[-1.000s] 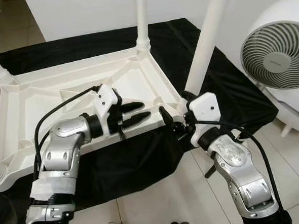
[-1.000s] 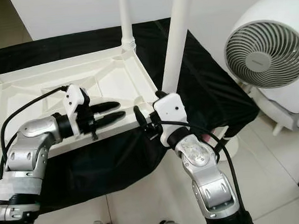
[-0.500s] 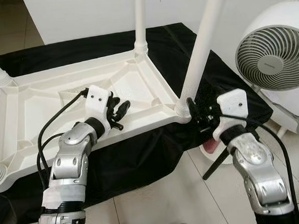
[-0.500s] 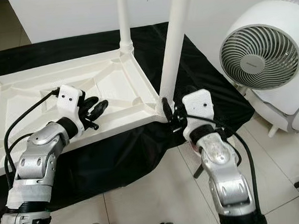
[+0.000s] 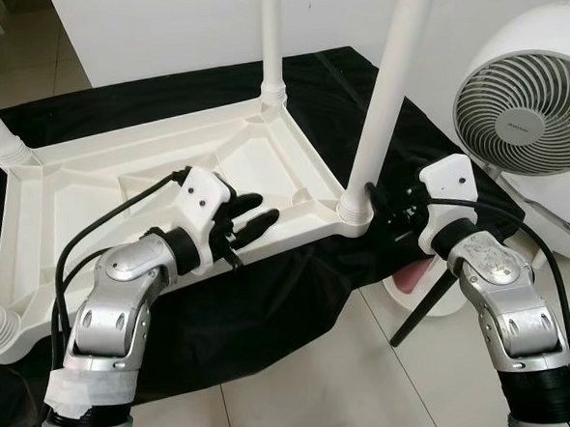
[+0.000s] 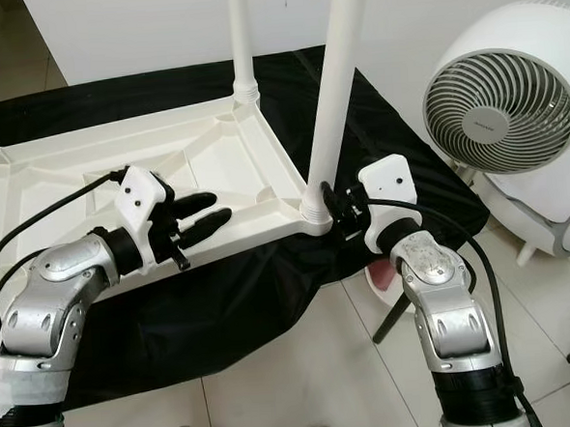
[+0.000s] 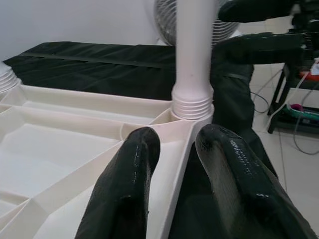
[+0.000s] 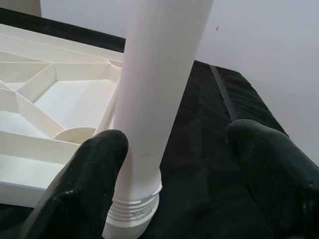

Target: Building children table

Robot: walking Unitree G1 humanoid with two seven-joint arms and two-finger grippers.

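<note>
The white children's table [image 5: 90,187] lies upside down on a black cloth [image 5: 271,301], with a white leg standing at each corner. My left gripper [image 5: 252,220] hovers at the near rim, open a little, its fingers [image 7: 134,169] on either side of the rim edge and pointing at the near right leg [image 5: 385,101]. My right gripper [image 6: 343,205] sits at that leg's threaded base from the right, wide open. In the right wrist view the leg [image 8: 159,74] stands between the two fingers, close against one of them [image 8: 94,169].
A white round fan [image 5: 526,112] stands on the tiled floor at the right. Below my right forearm a black stand leg [image 5: 421,307] and a pinkish object [image 5: 410,281] are on the floor. A white wall is close behind the table.
My right gripper has gone from in front of the table's corner round to the right side of the near right leg. My left gripper twisted upward, then came back level along the rim.
</note>
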